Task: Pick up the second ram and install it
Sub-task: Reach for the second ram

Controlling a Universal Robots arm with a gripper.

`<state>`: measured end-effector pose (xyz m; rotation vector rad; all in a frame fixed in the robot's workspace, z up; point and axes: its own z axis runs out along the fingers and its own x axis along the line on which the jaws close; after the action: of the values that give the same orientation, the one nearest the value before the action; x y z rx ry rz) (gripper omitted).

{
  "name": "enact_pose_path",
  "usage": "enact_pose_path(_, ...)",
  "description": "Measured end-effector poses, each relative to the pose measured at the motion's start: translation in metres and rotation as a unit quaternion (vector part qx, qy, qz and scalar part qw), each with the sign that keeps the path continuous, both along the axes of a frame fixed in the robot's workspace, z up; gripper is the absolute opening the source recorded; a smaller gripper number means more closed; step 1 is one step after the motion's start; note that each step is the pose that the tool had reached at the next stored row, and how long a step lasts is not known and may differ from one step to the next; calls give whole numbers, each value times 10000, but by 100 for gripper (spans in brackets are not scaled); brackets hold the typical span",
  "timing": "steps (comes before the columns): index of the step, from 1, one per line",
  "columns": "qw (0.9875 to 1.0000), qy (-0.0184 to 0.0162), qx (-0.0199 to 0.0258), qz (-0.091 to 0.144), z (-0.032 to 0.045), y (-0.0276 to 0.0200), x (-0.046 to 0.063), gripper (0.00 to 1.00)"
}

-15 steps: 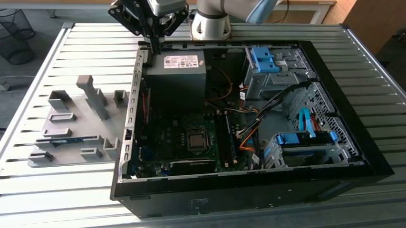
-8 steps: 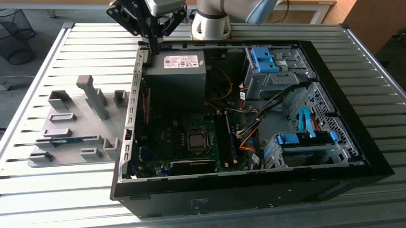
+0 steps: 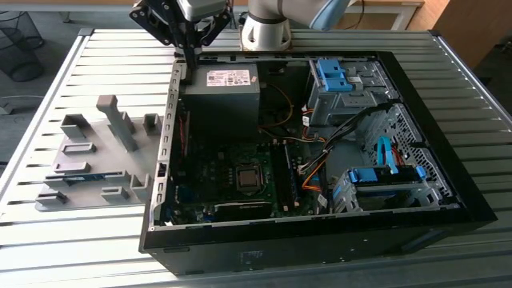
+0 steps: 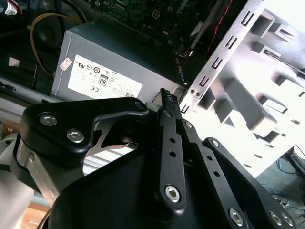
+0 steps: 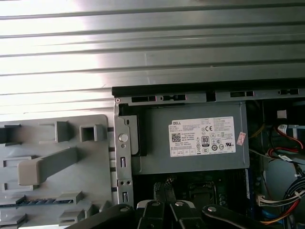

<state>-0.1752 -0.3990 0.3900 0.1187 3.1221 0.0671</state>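
As the gripper hovers, the 2nd ram lies well apart.

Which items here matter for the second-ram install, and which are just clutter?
Job: second ram, in the grey holder; gripper; motherboard.
Just there: power supply; blue drive-bay clips; wire basket.

The gripper, its black linkages in the foreground, holds its toothed fingertips closed together over the edge of the grey power supply, close to that box's white label. A slotted metal case wall runs just beside the power supply, with a grey holder tray beyond the wall. A yellow cable loops off the power supply's opposite side.
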Motion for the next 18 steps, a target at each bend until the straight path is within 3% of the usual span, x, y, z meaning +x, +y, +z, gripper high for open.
enact_pose_path(18,10000,2,0,0,-8,0,-215,10)
